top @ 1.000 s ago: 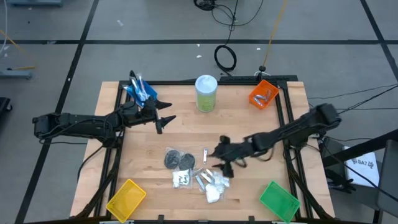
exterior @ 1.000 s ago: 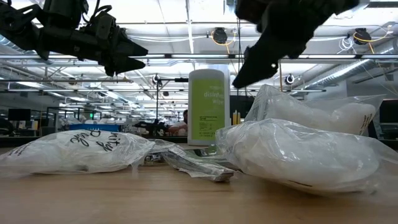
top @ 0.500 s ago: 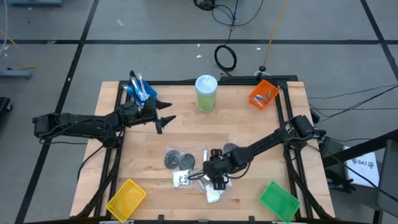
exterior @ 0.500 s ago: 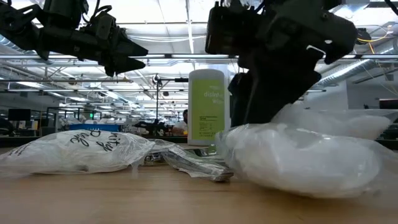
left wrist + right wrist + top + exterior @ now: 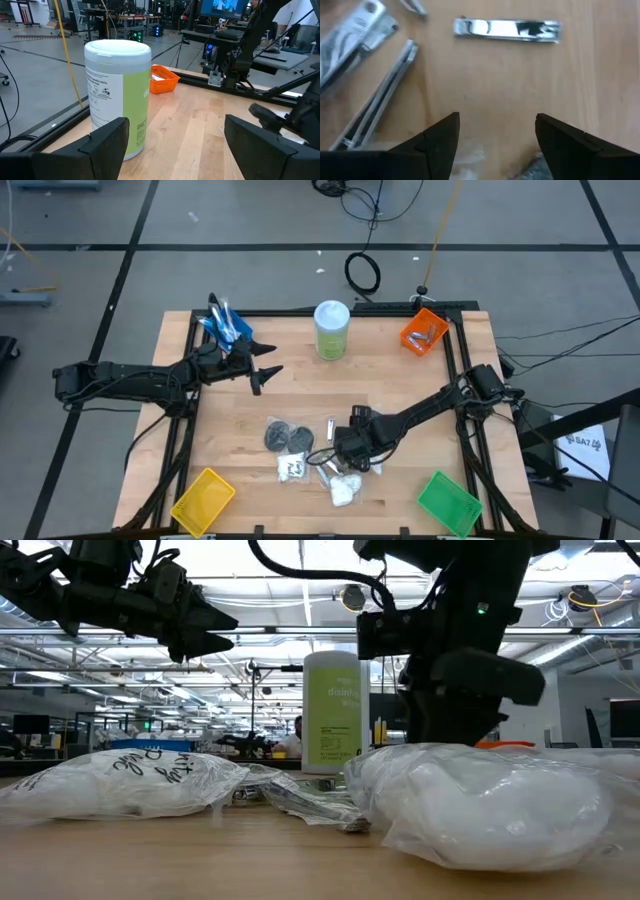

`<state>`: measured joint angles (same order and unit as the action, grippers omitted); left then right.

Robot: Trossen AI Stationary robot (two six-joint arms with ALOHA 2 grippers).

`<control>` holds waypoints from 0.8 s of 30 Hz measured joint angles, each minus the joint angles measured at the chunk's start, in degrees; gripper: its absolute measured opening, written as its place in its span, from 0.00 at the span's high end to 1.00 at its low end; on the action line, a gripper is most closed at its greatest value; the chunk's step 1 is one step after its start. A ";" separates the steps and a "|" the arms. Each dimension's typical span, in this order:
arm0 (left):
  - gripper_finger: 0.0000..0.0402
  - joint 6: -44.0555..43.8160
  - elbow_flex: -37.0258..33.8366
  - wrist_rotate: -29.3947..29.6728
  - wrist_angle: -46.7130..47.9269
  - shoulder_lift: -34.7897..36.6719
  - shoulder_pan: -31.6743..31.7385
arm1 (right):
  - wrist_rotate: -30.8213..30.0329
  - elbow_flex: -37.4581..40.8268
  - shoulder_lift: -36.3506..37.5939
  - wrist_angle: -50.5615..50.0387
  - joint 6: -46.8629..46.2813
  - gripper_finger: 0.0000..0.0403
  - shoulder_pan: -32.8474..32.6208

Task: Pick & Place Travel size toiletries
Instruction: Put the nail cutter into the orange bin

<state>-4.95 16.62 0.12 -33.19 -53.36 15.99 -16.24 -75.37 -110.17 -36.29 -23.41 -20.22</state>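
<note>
The right gripper has swung down over the toiletries mid-table, fingers spread and empty above a silver clipper lying crosswise to them, while the open left gripper faces a canister reading "disinfe".

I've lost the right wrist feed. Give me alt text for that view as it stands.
The right gripper hangs open just above the wooden table, its two dark fingers empty. A shiny silver nail clipper lies flat ahead of it, with two more slim silver items angled off to one side, and clear plastic packet edges between the fingers.
</note>
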 joint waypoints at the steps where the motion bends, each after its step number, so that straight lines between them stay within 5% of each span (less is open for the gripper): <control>1: 0.20 0.01 0.00 0.00 0.00 0.00 -0.02 | 0.09 0.00 0.59 0.08 -0.41 0.39 0.06; 9: 0.20 0.01 0.00 0.00 0.00 0.00 0.00 | 8.71 -0.04 2.25 7.95 -6.39 0.39 -2.02; 24: 0.20 0.02 0.00 -0.02 0.00 0.00 -0.02 | 8.33 1.70 0.81 8.48 -8.25 0.39 -3.40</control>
<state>-4.93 16.62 0.10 -33.19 -53.36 15.97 -7.90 -73.67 -109.36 -27.81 -31.66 -23.62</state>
